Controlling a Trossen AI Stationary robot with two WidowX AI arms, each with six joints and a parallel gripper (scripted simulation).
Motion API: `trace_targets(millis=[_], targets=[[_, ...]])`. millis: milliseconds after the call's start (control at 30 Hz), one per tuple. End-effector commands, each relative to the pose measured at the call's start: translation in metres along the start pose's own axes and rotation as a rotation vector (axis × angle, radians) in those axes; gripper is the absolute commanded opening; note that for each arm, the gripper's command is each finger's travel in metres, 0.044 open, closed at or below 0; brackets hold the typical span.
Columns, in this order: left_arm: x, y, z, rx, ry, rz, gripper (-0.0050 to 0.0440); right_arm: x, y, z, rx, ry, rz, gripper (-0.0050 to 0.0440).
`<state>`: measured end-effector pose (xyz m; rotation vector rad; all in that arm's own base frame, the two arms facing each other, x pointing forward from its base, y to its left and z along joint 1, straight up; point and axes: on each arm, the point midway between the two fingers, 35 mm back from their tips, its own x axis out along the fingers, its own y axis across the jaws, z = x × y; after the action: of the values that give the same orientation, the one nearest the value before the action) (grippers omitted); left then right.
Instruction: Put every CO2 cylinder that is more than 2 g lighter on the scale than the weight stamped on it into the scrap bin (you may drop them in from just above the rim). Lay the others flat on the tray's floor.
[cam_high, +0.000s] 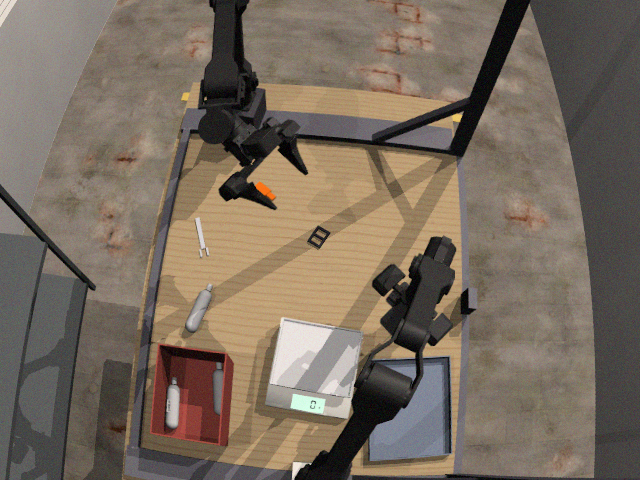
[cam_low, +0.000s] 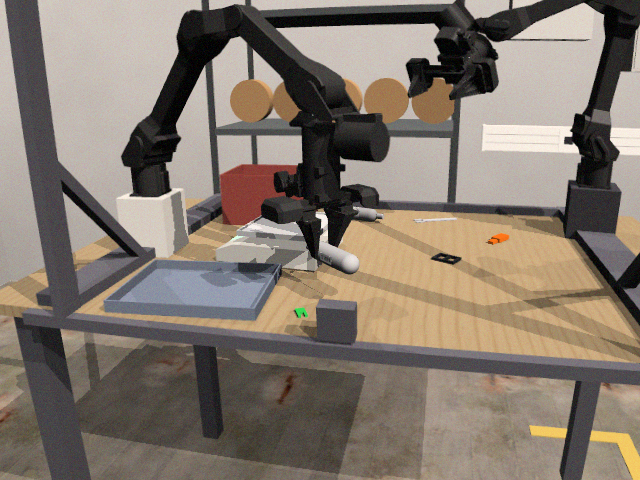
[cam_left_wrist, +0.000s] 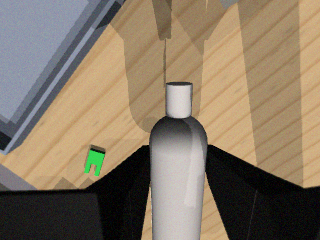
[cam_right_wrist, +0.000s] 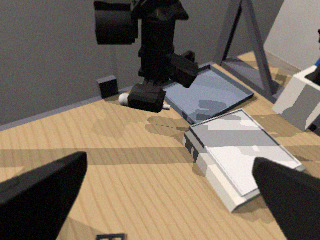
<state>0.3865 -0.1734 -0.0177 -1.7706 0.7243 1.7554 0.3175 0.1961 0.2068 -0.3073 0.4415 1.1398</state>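
Observation:
My left gripper (cam_low: 324, 248) (cam_left_wrist: 176, 152) is shut on a grey cylinder (cam_low: 340, 258) (cam_left_wrist: 178, 185) (cam_right_wrist: 123, 99), holding it above the table beside the tray; the arm hides it in the top view. Another cylinder (cam_high: 199, 308) (cam_low: 366, 214) lies on the table near the red bin (cam_high: 226, 400) (cam_low: 240, 196). Two cylinders, one at left (cam_high: 172, 405) and one at right (cam_high: 218, 390), lie inside the bin. The scale (cam_high: 310, 356) (cam_right_wrist: 245, 155) is unloaded and reads 0. The blue tray (cam_high: 423, 436) (cam_low: 191, 310) (cam_right_wrist: 215, 92) shows no cylinder. My right gripper (cam_high: 290, 190) (cam_low: 431, 96) (cam_right_wrist: 171, 162) is open and empty, high above the table.
A green clip (cam_low: 301, 312) (cam_left_wrist: 95, 161) lies near the tray and a dark block (cam_low: 336, 320) (cam_right_wrist: 107, 86) on the table edge. A black frame piece (cam_high: 318, 237) (cam_low: 446, 258), an orange piece (cam_high: 265, 190) (cam_low: 498, 238) and a white fork-shaped piece (cam_high: 200, 235) (cam_low: 435, 220) lie on the table.

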Motion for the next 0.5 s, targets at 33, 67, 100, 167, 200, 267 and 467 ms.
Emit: trace_targets(millis=[33,67,100,167,200,267,467], targets=[[-0.047,-0.003,-0.007,-0.008,0.041,-0.014,-0.0005,0.004,-0.002,-0.003,-0.096,0.011,-0.019,0.044],[-0.059,-0.003,-0.006,-0.008,0.041,-0.014,-0.0013,0.005,-0.004,-0.004,-0.153,0.018,-0.03,0.044],[-0.071,-0.004,-0.005,-0.008,0.041,-0.014,-0.002,0.007,-0.005,-0.006,-0.221,0.026,-0.043,0.044],[-0.088,-0.005,-0.001,-0.003,0.041,-0.015,-0.0035,0.011,-0.008,-0.01,-0.345,0.044,-0.065,0.044],[-0.089,-0.004,0.005,-0.002,0.031,-0.011,-0.0043,0.012,-0.01,-0.011,-0.396,0.052,-0.074,0.044],[-0.093,-0.006,0.011,-0.002,0.032,-0.012,-0.005,0.015,-0.012,-0.014,-0.492,0.068,-0.089,0.044],[-0.092,-0.008,0.031,-0.002,0.023,-0.009,-0.005,0.02,-0.017,-0.019,-0.698,0.108,-0.119,0.044]])
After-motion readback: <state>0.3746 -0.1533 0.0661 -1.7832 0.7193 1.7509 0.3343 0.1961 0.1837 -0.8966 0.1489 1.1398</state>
